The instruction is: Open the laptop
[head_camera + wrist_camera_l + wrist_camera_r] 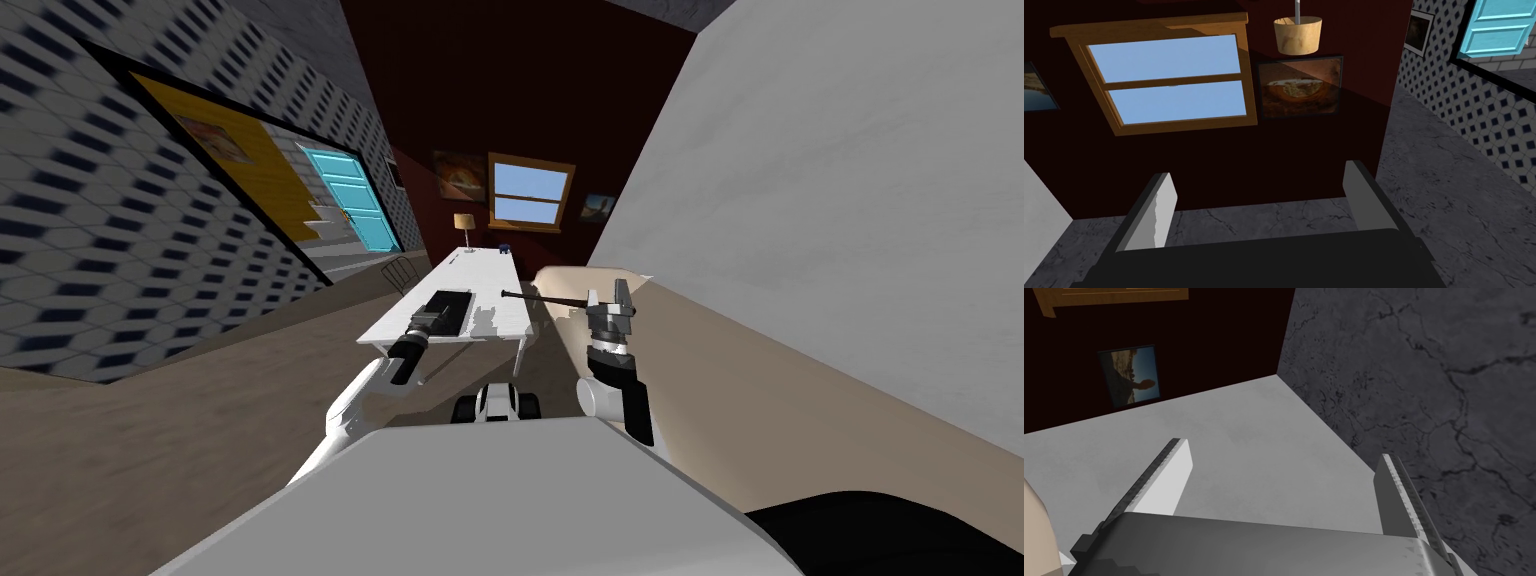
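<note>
The left tool (1260,175), its fingers released, is held over the near end of the dark laptop (458,305), which lies flat on the white table (492,290), so the approach seems still in hand and the lid's edge must be caught next.

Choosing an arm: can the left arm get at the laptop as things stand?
Probably yes. The left gripper, open, hangs over the near end of the closed laptop on the white table, nothing between. It points at the far wall, so the wrist likely must tip down.
</note>
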### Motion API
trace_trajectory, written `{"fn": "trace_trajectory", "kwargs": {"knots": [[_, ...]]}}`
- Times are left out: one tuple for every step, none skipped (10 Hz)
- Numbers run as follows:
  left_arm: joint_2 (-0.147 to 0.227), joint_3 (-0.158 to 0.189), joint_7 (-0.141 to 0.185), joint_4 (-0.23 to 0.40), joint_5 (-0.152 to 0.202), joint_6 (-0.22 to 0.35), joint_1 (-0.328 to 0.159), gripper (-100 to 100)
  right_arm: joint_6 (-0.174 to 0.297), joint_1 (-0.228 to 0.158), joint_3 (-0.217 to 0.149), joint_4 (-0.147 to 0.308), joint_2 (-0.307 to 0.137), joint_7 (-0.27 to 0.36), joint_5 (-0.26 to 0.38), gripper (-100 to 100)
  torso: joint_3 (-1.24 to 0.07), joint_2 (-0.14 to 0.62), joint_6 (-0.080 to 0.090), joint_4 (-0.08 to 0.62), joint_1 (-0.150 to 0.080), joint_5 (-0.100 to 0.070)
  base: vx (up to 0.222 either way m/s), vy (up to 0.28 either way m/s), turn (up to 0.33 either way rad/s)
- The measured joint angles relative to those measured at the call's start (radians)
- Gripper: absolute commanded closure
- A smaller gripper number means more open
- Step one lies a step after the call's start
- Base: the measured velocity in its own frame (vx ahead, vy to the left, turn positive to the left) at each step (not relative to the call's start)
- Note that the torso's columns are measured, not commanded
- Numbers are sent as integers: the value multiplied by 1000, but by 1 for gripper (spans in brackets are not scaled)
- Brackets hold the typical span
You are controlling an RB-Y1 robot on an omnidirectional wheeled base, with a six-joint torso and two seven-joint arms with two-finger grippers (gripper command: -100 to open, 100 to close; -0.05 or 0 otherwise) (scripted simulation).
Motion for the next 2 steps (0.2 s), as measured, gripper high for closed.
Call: {"fn": "trace_trajectory", "kwargs": {"knots": [[0,0,0,0,0,0,0,0,0,0,0,0,0,0,0,0,0,0,0,0,0,0,0,0,0],[0,0,0,0,0,0,0,0,0,0,0,0,0,0,0,0,0,0,0,0,0,0,0,0,0]]}}
